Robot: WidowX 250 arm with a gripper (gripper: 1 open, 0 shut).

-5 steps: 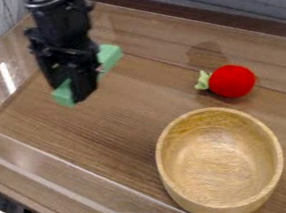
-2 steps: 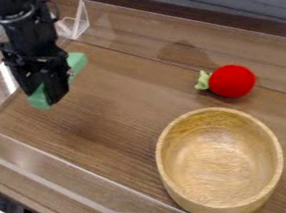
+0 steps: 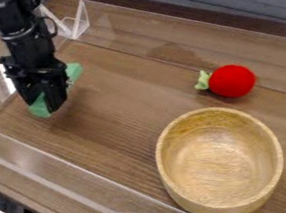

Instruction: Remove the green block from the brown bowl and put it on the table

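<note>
Green block held over table, far left
Hand (image 3: 43, 93) grasping green block (image 3: 56, 88) low above table (image 3: 145, 98); brown bowl (image 3: 222, 160) near right, empty; red strawberry toy (image 3: 228, 81) right.

The brown bowl (image 3: 224, 173) sits on the desk (image 3: 134, 120) near its front right. The strawberry toy (image 3: 228, 81) lies behind the bowl. The green block (image 3: 52, 91), in the end effector (image 3: 43, 93), is far left of it.

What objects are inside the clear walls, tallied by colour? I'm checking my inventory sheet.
Green: 1, the green block held in the gripper
Red: 1, the strawberry toy
Tan: 1, the brown bowl, empty
Total: 3
</note>
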